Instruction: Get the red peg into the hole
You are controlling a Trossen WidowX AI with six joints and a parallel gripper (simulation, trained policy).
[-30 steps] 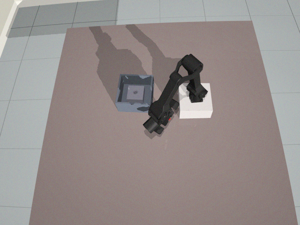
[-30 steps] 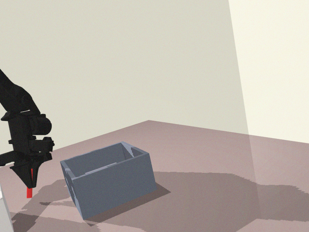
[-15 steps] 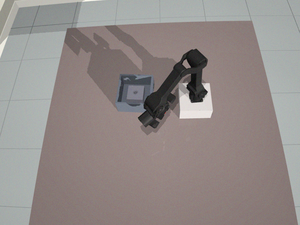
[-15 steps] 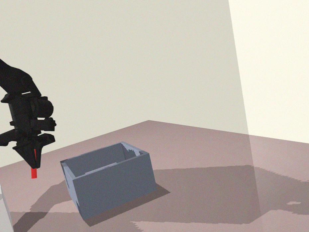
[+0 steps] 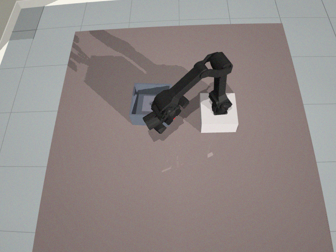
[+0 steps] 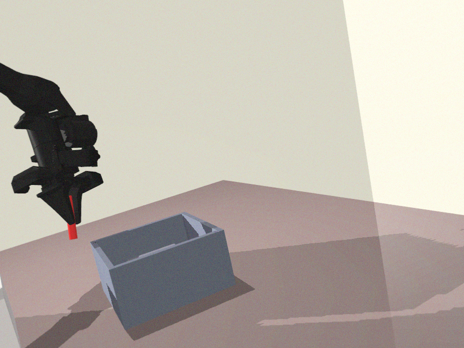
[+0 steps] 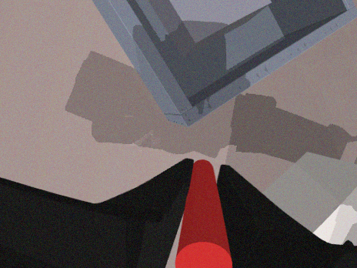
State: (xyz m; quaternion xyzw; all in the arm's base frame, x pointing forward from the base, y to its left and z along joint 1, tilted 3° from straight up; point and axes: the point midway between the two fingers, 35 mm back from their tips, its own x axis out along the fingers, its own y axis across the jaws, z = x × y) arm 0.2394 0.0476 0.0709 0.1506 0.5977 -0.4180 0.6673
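The gripper [image 6: 75, 223] is gripping the red peg [image 6: 72, 231] above the table [image 6: 318, 224], the peg's lower end poking out below the fingertips and hanging outside the open box [image 6: 174, 278], which is sitting on the table and casting a shadow beside its base.

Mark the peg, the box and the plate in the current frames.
Red peg [image 5: 174, 118] [image 6: 73, 231] [image 7: 204, 216]: top, exterior, wrist; side or end.
Box [image 6: 172, 284]: exterior; outer wall.
Plate [image 5: 146, 106]: top; bare face.
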